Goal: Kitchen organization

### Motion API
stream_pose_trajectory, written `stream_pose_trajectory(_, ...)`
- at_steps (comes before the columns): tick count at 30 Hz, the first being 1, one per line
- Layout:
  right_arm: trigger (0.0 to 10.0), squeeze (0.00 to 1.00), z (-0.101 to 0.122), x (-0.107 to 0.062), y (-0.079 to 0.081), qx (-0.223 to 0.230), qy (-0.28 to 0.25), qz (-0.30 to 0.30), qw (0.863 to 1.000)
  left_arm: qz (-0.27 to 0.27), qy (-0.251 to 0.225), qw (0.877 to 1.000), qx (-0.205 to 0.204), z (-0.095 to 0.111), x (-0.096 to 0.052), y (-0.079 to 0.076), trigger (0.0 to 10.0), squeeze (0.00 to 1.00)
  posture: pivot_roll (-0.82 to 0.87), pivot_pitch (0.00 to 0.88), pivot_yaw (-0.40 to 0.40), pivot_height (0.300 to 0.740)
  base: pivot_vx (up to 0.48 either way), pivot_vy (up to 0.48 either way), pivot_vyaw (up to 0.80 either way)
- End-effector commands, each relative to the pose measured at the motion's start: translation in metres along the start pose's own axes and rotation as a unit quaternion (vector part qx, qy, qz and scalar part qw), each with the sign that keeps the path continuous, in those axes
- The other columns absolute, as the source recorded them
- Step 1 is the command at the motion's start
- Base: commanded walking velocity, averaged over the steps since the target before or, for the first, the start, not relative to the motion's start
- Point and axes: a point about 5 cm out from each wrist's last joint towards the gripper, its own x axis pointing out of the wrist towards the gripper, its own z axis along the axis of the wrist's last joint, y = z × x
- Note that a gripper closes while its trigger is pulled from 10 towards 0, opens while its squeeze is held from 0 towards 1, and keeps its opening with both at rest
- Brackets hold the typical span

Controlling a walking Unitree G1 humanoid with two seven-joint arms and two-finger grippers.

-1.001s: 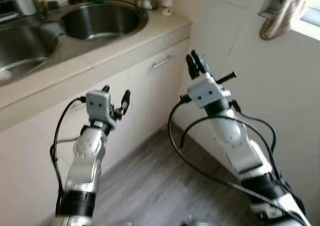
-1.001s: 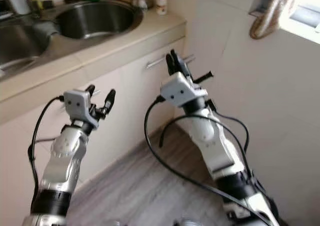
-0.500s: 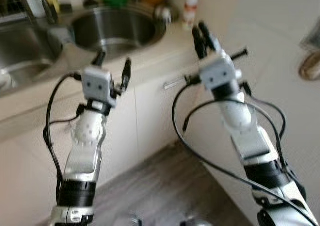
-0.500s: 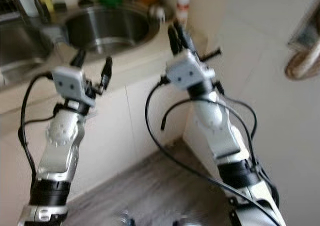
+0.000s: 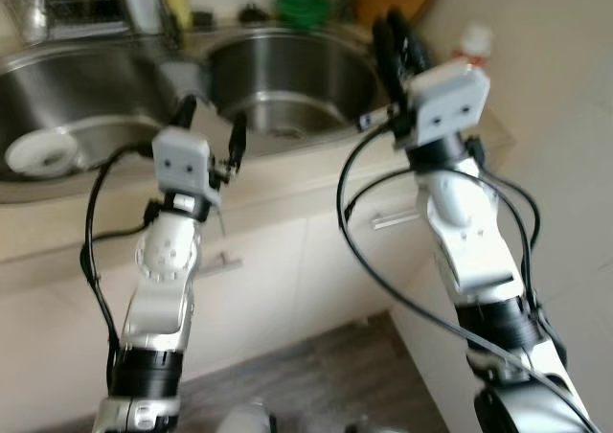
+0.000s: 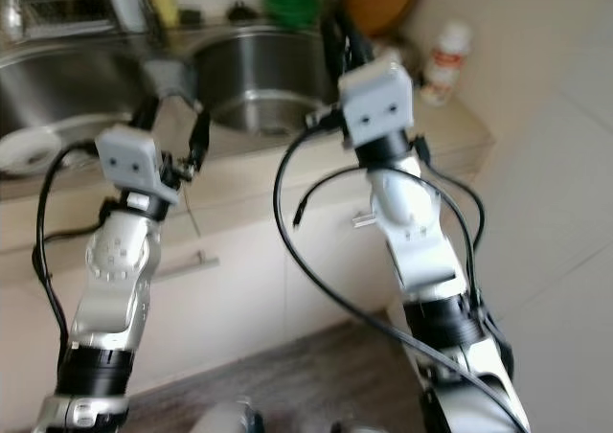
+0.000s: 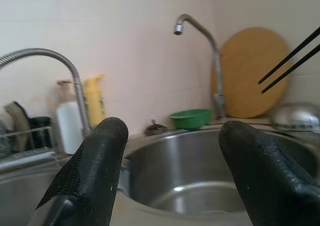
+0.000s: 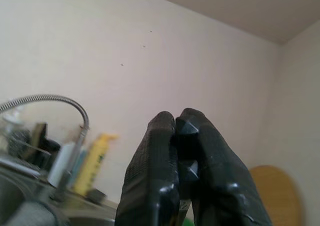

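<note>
A white dish (image 5: 40, 152) lay in the left sink (image 5: 86, 88), and a dish rack (image 5: 91, 7) stood behind that basin at the wall. A curved faucet (image 7: 47, 61) rose between the two basins, with a white bottle (image 7: 67, 123) and a yellow bottle (image 7: 95, 106) just beside it against the wall.

The left gripper (image 5: 211, 126) was raised in front of the counter edge (image 5: 287, 179), near the divide between the basins, with its two fingers (image 7: 92, 171) spread well apart and nothing between them. Through that gap the wrist view showed the round right sink (image 5: 287, 83), bare steel inside.

Behind the right sink sat a green bowl (image 5: 304, 9) on the counter at the wall, with a second, thinner faucet (image 7: 200, 51) near it. A round wooden board (image 7: 250, 73) leaned upright against the wall past the bowl, and a metal lid or bowl (image 7: 295, 117) lay in front of the board; which it was could not be told.

The right gripper (image 5: 395, 40) was held up higher, over the right rim of the right sink, its fingers (image 8: 177, 161) closed on a pair of thin black chopsticks. A small white bottle with a red band (image 6: 443, 61) stood on the counter corner to the right of that arm. Below the counter ran pale cabinet doors with metal handles (image 5: 395, 218), and grey wood-look floor (image 5: 316, 376) showed at the bottom.
</note>
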Motion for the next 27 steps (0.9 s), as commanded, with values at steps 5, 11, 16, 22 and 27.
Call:
stream_pose_trajectory(5, 10.0, 0.0, -0.001, 0.0, -0.012, 0.064, 0.011, -0.044, 0.997, -0.015, -0.008, 1.0, 0.001, 0.004, 0.004, -0.01, 10.0, 0.0, 0.14, 0.0, -0.062, 0.74, 0.184, 0.0, 0.0)
stream_pose_trajectory(11, 10.0, 0.0, -0.011, -0.001, -0.009, 0.086, 0.043, -0.027, 0.995, -0.014, -0.008, 1.0, 0.005, 0.004, 0.005, -0.01, 10.0, 0.0, 0.14, 0.0, -0.064, 0.74, 0.0, 0.0, 0.0)
stream_pose_trajectory(16, 10.0, 0.0, -0.026, -0.001, -0.004, 0.062, 0.087, -0.017, 0.994, -0.013, -0.009, 1.0, 0.008, 0.004, 0.005, -0.01, 10.0, 0.0, 0.15, 0.0, -0.064, 0.74, 0.0, 0.0, 0.64)
stream_pose_trajectory(22, 10.0, 0.0, -0.034, -0.003, -0.004, 0.078, 0.112, -0.023, 0.99, -0.011, -0.01, 1.0, 0.011, 0.004, 0.006, -0.009, 10.0, 0.0, 0.15, 0.0, -0.063, 0.74, 0.0, 0.0, 0.8)
stream_pose_trajectory(27, 10.0, 0.0, -0.056, -0.009, -0.011, 0.089, 0.174, -0.063, 0.979, -0.012, -0.01, 1.0, 0.01, 0.004, 0.006, -0.009, 10.0, 0.0, 0.16, 0.0, -0.062, 0.74, 0.0, 0.0, 0.35)
